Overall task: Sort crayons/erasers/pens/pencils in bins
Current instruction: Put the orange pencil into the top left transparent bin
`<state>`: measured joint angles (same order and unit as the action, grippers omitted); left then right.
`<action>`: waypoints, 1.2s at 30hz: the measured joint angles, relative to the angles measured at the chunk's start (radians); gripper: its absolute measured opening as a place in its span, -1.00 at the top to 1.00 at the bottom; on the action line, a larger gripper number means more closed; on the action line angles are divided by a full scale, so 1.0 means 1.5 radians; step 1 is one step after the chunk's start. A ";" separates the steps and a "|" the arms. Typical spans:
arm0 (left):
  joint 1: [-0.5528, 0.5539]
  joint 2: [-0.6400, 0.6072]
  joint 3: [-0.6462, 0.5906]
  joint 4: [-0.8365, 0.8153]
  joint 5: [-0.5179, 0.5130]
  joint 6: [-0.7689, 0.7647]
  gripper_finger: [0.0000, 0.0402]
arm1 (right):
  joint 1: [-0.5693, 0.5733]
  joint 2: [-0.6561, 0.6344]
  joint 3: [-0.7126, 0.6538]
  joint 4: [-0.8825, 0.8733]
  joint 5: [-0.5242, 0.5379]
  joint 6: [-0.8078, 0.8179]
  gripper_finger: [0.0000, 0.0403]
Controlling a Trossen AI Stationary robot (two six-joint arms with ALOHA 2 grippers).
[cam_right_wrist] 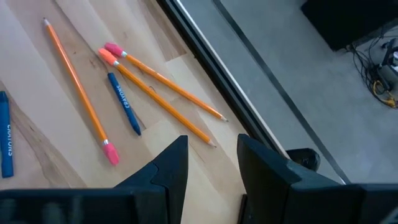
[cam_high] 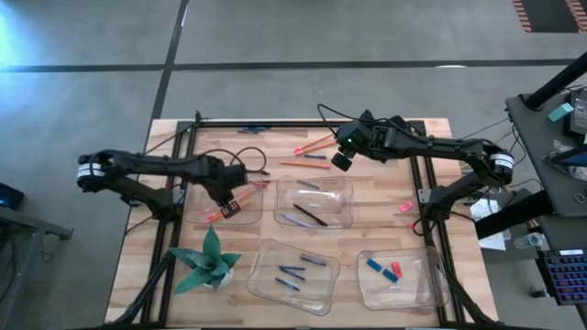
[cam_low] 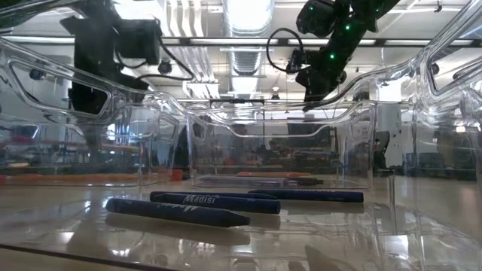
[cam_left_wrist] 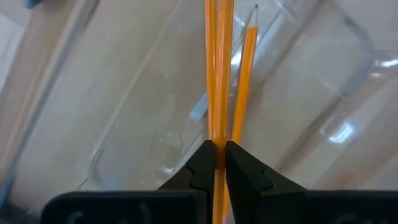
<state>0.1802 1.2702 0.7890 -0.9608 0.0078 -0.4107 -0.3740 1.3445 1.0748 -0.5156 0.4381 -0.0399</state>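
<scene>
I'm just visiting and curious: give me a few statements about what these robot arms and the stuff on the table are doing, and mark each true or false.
1. The left pincer is shut on an orange pencil. True.
2. The right pincer is holding a blue crayon. False: it is open and empty, hovering above loose pencils and a blue crayon lying on the wood.
3. The bin at the right front corner holds erasers. True: blue and red blocks lie inside it.
4. All the pencils are already in bins. False: several still lie on the table near the far edge.
5. A green folded-paper plant stands on the table by the left arm's side. True.
</scene>
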 joint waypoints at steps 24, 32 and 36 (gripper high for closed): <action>0.001 0.101 -0.045 0.062 -0.014 -0.002 0.75 | 0.000 0.000 -0.002 -0.001 0.000 0.003 0.35; 0.002 0.094 0.004 -0.015 -0.003 -0.001 0.59 | 0.000 0.000 -0.004 0.007 0.000 0.002 0.35; 0.002 0.075 0.052 -0.064 -0.003 0.003 0.58 | 0.000 0.000 -0.004 0.032 0.000 0.002 0.35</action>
<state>0.1833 1.3827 0.8670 -1.0575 0.0041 -0.4057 -0.3740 1.3445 1.0683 -0.4680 0.4383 -0.0368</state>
